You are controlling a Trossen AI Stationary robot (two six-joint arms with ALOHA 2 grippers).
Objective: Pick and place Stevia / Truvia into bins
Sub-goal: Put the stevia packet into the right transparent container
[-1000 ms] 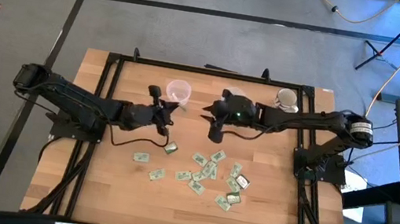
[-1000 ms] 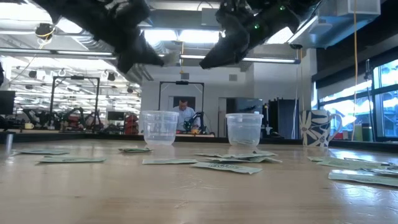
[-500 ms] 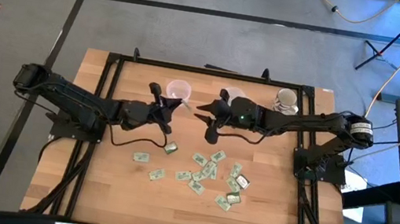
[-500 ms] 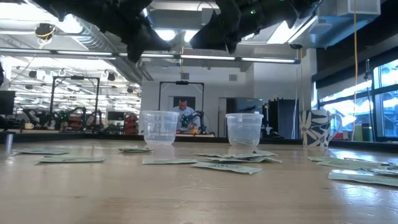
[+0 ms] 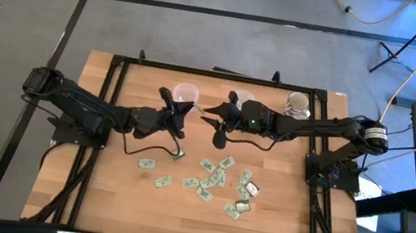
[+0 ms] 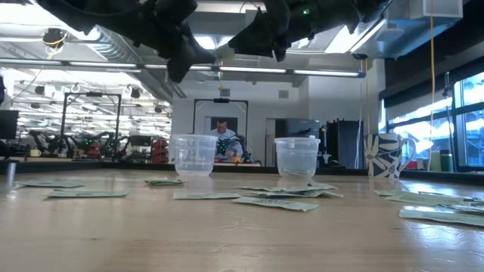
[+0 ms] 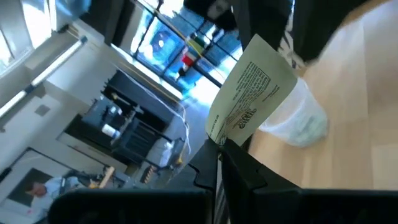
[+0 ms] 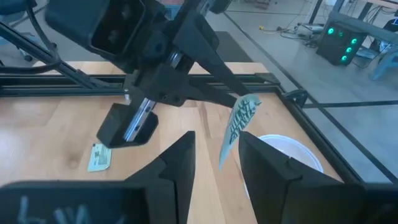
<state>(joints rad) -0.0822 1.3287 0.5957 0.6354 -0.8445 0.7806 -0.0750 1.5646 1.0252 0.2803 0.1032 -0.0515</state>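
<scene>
A pale green and white sachet (image 7: 252, 84) stands out beyond my left gripper (image 7: 219, 149), which is shut on it in the air beside the left clear cup (image 5: 186, 94). In the right wrist view the sachet (image 8: 239, 124) shows just left of this cup's rim (image 8: 283, 149). My right gripper (image 5: 219, 125) is open and holds nothing. It hovers a little right of the left gripper, in front of the right cup (image 6: 296, 157), which the right arm mostly covers from above. Several sachets (image 5: 215, 180) lie flat on the table. My left gripper pinches the sachet by one short end (image 7: 222, 134) between its two fingers, which come slanting from the table's left. The rest of the sachet sticks out past the fingertips. It is lifted clear and is held high, just right of the left cup.
A white patterned mug (image 5: 298, 104) stands near the far right corner. Three single sachets (image 5: 177, 154) (image 5: 147, 163) lie near the left arm, the rest toward the near right. A black frame (image 5: 116, 70) runs round the table. A person shows far off in the room.
My left gripper has risen and moved toward the far edge, carrying the sachet toward the right gripper. My right gripper has also lifted and drifted slightly toward the table's left. The sachets on the table have stayed where they were.
</scene>
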